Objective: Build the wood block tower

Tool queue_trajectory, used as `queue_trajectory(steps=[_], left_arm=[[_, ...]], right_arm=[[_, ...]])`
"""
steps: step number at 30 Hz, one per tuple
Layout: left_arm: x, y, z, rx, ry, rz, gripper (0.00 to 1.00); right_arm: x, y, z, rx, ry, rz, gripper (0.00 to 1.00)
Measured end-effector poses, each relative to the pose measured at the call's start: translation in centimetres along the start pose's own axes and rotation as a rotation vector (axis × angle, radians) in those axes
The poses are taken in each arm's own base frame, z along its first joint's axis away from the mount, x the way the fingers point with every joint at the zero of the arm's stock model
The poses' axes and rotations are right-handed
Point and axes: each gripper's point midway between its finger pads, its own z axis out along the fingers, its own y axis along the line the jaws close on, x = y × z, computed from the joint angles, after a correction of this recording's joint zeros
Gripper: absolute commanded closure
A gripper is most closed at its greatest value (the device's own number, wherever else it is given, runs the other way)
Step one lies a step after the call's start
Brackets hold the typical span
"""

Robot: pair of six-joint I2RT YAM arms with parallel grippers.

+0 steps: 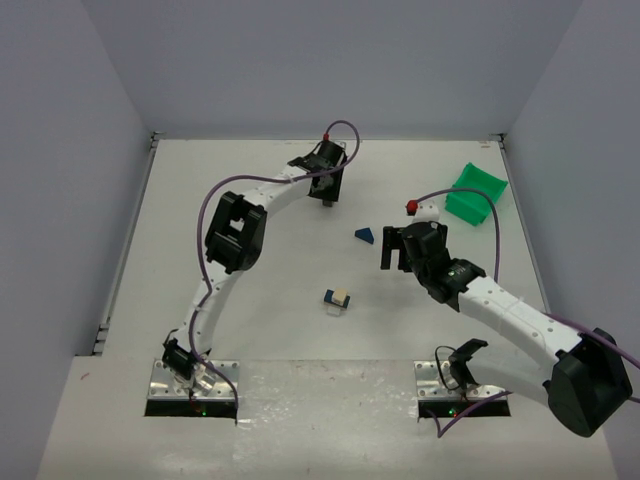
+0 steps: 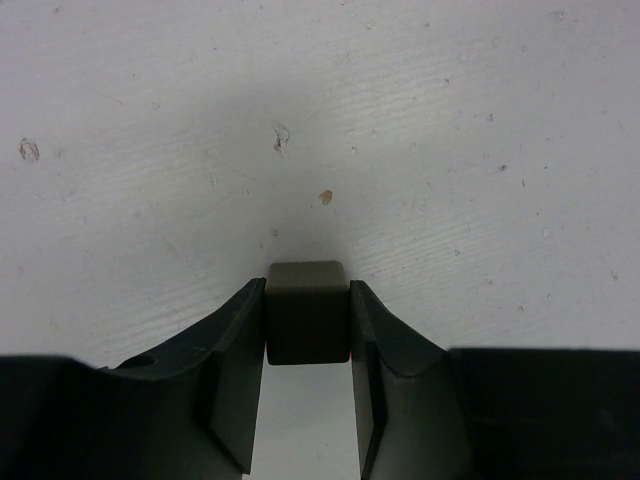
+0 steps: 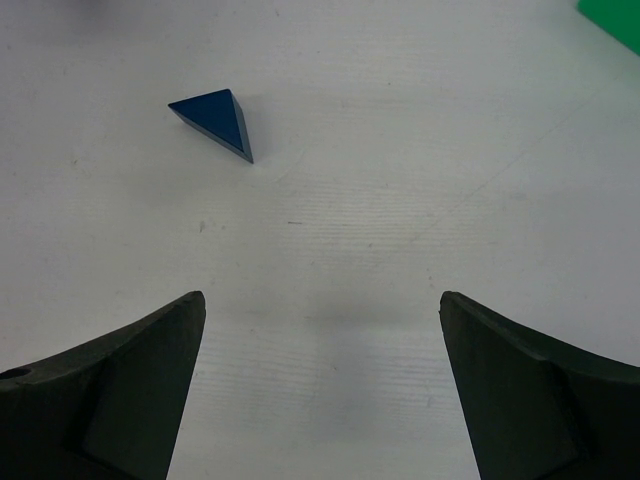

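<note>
Tan-and-blue stack (image 1: 337, 298) stands mid-table, blue wedge (image 1: 363, 235) lies apart, grey-brown cube (image 2: 306, 312) gripped in left pincer (image 2: 306, 295).

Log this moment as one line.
left gripper: shut on dark grey-brown block | right gripper: open, near blue triangular block | wood block tower: blue and beige pieces, mid-table

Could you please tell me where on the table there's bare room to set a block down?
The table is bare left of the left arm, and in the near strip between the stack and the bases. It is crowded mid-table, where the left gripper holding a block, wedge, right gripper and bin cluster.
</note>
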Motion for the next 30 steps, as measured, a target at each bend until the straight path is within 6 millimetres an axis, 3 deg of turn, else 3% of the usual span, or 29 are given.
queue_trajectory(steps=[5,9,12,16,19,21,26,30], left_arm=[[1.4,-0.4,-1.3,-0.023,0.021,0.02,1.0],[2.8,-1.5,-4.8,-0.025,0.022,0.043,1.0],[3.0,-3.0,-9.1,-0.006,-0.024,0.055,1.0],[3.2,-5.7,-16.6,0.061,-0.13,0.051,1.0],[5.1,-6.9,-21.8,0.135,-0.175,0.03,1.0],[6.8,-7.1,-24.2,0.171,-0.175,0.013,1.0],[10.8,-7.2,-26.7,0.187,-0.146,-0.013,1.0],[14.7,-9.2,-27.6,0.182,-0.099,0.055,1.0]], right_arm=[[0.1,0.2,0.0,-0.009,0.004,0.001,0.01],[0.4,0.1,0.0,-0.011,0.011,0.005,0.01],[0.9,0.0,0.0,-0.011,0.017,0.01,0.01],[1.6,-0.3,-0.3,-0.011,0.019,0.016,0.01],[1.7,-0.5,-0.5,-0.013,0.013,0.02,0.01],[1.5,-0.5,-0.7,-0.017,0.005,0.024,0.01],[1.0,-0.4,-1.0,-0.028,-0.016,0.034,0.01],[0.8,-0.4,-1.2,-0.032,-0.025,0.038,0.01]])
